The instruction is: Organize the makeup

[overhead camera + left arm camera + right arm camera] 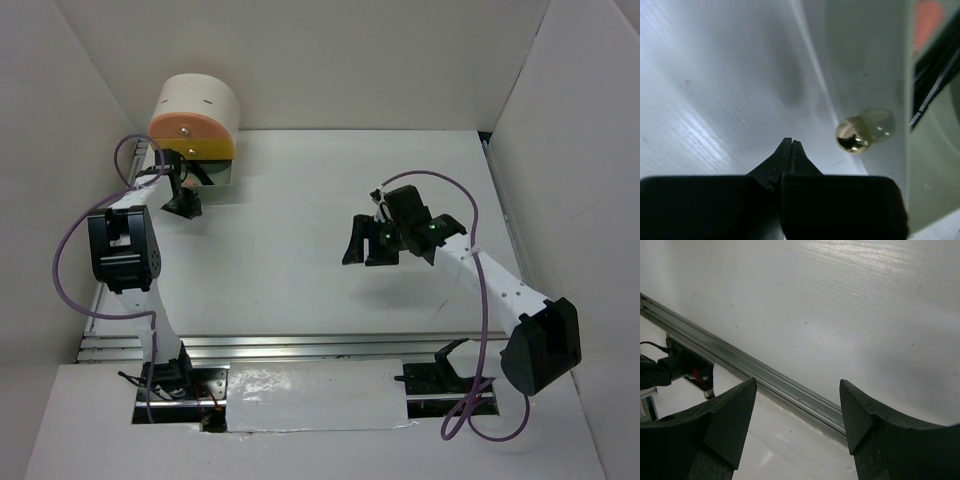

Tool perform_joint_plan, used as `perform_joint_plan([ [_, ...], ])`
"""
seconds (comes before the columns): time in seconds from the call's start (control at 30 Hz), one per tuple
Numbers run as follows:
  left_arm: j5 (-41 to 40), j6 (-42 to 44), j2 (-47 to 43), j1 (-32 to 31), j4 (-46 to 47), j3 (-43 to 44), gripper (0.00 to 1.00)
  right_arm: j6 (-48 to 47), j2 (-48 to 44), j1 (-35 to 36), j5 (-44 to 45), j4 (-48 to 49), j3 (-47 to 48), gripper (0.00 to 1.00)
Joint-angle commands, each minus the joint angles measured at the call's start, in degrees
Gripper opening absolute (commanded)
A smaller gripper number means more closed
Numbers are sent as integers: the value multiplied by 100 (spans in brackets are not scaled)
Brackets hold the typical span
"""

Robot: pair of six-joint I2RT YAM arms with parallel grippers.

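The round cream-and-orange drawer box [195, 112] stands at the far left. Its bottom drawer [222, 172] is pulled out. In the left wrist view, thin black sticks [935, 75] and a coral item [927, 17] lie inside the drawer, at the right edge. The drawer's gold knob [854, 136] shows just right of my left gripper [791, 142]. That gripper is shut and empty, and it sits right in front of the drawer in the top view [183, 207]. My right gripper [365, 250] hovers open and empty over the middle of the table [797, 382]. The other makeup is out of view.
White walls close in the table on the left, back and right. An aluminium rail [770, 377] runs along the table's near edge [300, 345]. Purple cables [70, 240] loop beside both arms.
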Motion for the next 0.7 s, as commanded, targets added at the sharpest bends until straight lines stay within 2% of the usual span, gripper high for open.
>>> perform_joint_plan([
  [0.0, 326, 140, -107, -39, 672, -78, 0, -143, 99, -24, -22, 89, 282, 75],
  [0.2, 458, 139, -371, -39, 2070, -860, 1, -126, 222, -42, 22, 89, 353, 75],
  [0.5, 643, 183, -353, -39, 3510, -1221, 0, -108, 318, -77, 153, 45, 414, 75],
  [0.67, 722, 306, -214, -39, 3856, -1012, 1, -108, 406, -77, 153, 19, 458, 75],
])
